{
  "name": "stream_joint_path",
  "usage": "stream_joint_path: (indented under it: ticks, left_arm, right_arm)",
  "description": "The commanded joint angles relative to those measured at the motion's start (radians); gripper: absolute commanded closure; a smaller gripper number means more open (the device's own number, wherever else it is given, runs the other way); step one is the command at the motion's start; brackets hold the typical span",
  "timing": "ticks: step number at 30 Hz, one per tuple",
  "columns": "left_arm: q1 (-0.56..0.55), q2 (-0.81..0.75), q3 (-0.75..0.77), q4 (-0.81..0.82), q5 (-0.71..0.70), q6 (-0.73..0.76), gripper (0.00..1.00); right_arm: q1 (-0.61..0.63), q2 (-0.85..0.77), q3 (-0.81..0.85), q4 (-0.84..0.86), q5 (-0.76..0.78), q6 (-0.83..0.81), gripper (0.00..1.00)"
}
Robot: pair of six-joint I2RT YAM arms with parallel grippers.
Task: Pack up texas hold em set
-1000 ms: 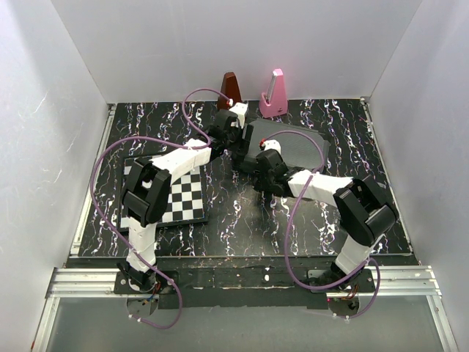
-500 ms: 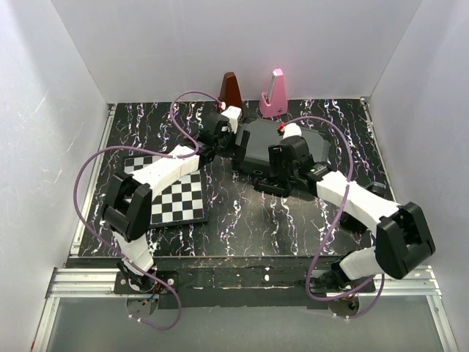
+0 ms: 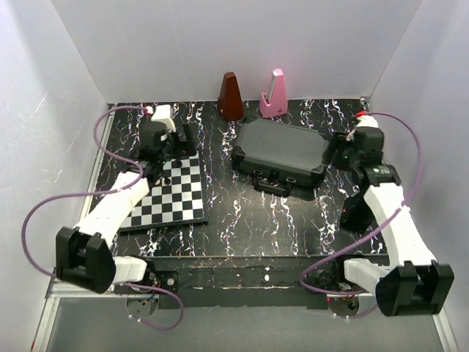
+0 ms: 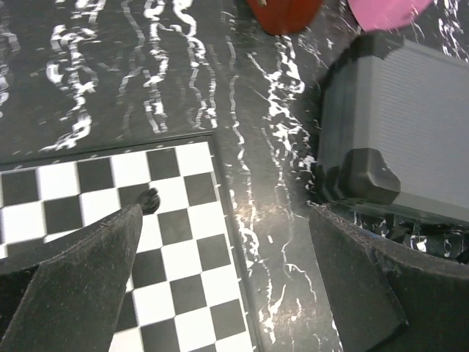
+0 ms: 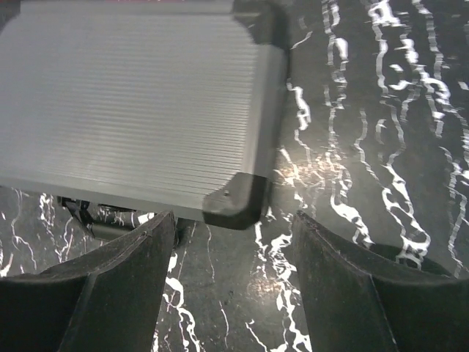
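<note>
Across the far middle of the table, the packed case sits shut while both arms stand off to its sides.

We see the black case (image 3: 282, 147) lying flat with its lid down, just near of the brown metronome (image 3: 231, 96) and pink metronome (image 3: 273, 94). We judge the packing all but finished. The left gripper (image 4: 226, 213) hovers over the right edge of the chessboard (image 4: 183, 242), fingers spread wide and empty. The right gripper (image 5: 233, 220) hangs by a corner of the case, likewise parted and holding nothing. Whatever lies inside is hidden under the lid. The latches (image 3: 275, 180) on the near face are too dark for us to tell whether they are fastened. One small chess piece (image 4: 149, 199) peeks past a finger.
</note>
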Motion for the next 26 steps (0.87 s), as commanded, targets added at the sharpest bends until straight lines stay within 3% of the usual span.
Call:
stream_joint_path:
  ticks: [1, 6, 12, 18, 26]
  left_arm:
    - [0.065, -0.202, -0.060, -0.058, -0.016, -0.057, 0.02]
    - [0.068, -0.433, -0.159, -0.118, -0.152, -0.018, 0.02]
    - [0.066, -0.644, -0.240, -0.167, -0.226, -0.017, 0.02]
    - [0.068, -0.705, -0.258, -0.202, -0.290, -0.012, 0.02]
    - [0.068, -0.722, -0.265, -0.184, -0.269, -0.020, 0.02]
  right_arm:
    - [-0.122, -0.137, -0.006, -0.097, -0.096, 0.018, 0.27]
    - [-0.184, -0.270, -0.014, -0.146, -0.063, 0.018, 0.27]
    - [-0.182, -0.468, -0.178, 0.021, -0.056, 0.016, 0.27]
    - [-0.184, -0.530, -0.222, 0.069, -0.041, -0.001, 0.27]
    - [-0.182, -0.533, -0.222, 0.062, -0.027, -0.007, 0.27]
